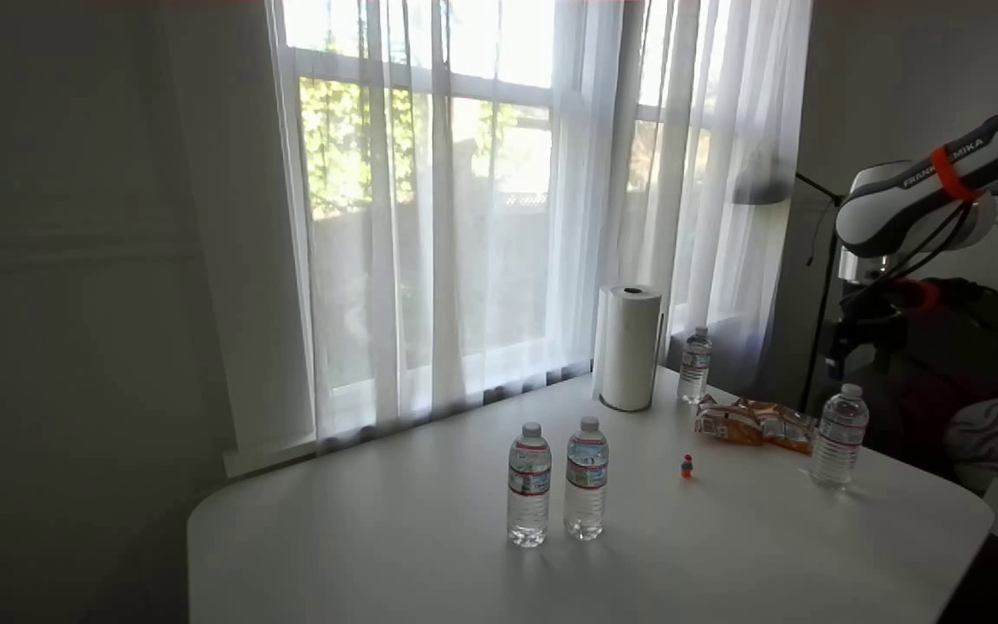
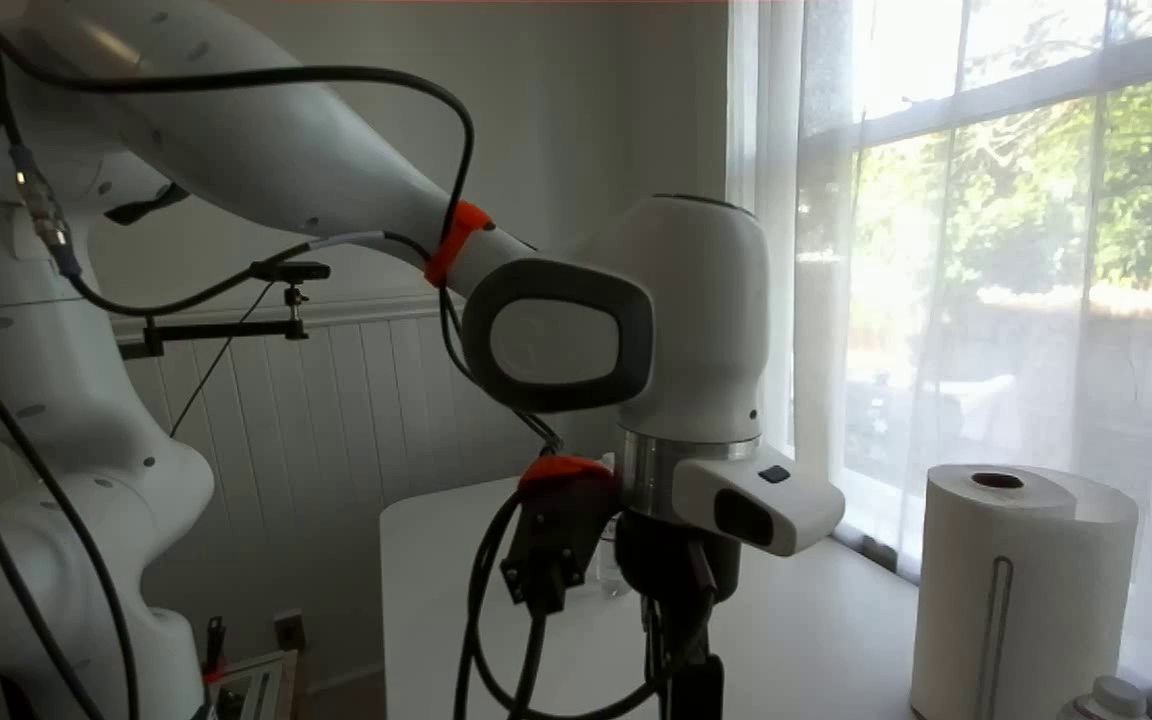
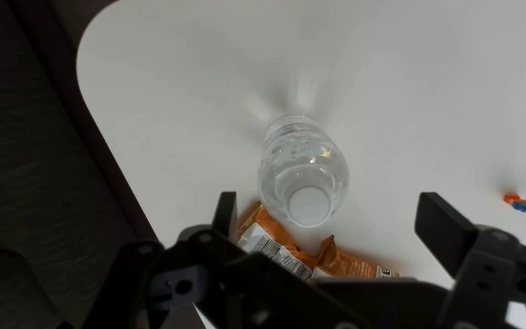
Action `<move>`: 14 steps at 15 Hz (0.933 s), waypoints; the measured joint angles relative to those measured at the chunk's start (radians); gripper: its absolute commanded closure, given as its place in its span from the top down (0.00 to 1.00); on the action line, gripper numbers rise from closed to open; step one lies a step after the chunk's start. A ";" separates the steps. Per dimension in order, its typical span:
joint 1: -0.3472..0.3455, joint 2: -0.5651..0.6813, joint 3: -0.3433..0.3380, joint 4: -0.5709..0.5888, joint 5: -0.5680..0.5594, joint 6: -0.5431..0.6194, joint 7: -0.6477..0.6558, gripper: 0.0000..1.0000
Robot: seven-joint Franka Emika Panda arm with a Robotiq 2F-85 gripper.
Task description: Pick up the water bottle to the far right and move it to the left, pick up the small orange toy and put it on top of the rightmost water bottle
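Black two-finger pincer (image 3: 327,215) is hanging above the clear plastic water bottle with a white cap (image 3: 304,169), fingers standing wide apart, gripping nothing. That spread is presumably leaving room to straddle the bottle's body. Bottle is standing upright near the arm-side edge of the white table (image 1: 360,546), short of the rounded corner. In an exterior view it is sitting farthest right, so this is probably shaping up as the first pick.

Crumpled orange-and-white snack packet (image 3: 286,251) is lying just beside it; whether they're touching is hard to tell. A finger will likely be passing close, so a snag is possible.

Small orange, blue and red toy figure (image 1: 687,467) is resting farther in from that edge, presumably waiting for step two; a cap will be giving it only a small perch.

Second clear bottle (image 1: 529,487) and third clear bottle (image 1: 586,481) are standing side by side farther in. Fourth clear bottle (image 1: 695,367) is standing by the white paper-towel roll (image 1: 629,351), near the table's window-side edge.
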 measured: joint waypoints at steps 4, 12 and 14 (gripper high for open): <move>0.000 0.035 0.000 0.000 0.020 0.009 0.000 0.92; 0.000 0.063 0.000 0.000 0.022 0.026 -0.002 0.24; 0.000 0.065 0.000 0.000 0.022 0.027 -0.004 0.10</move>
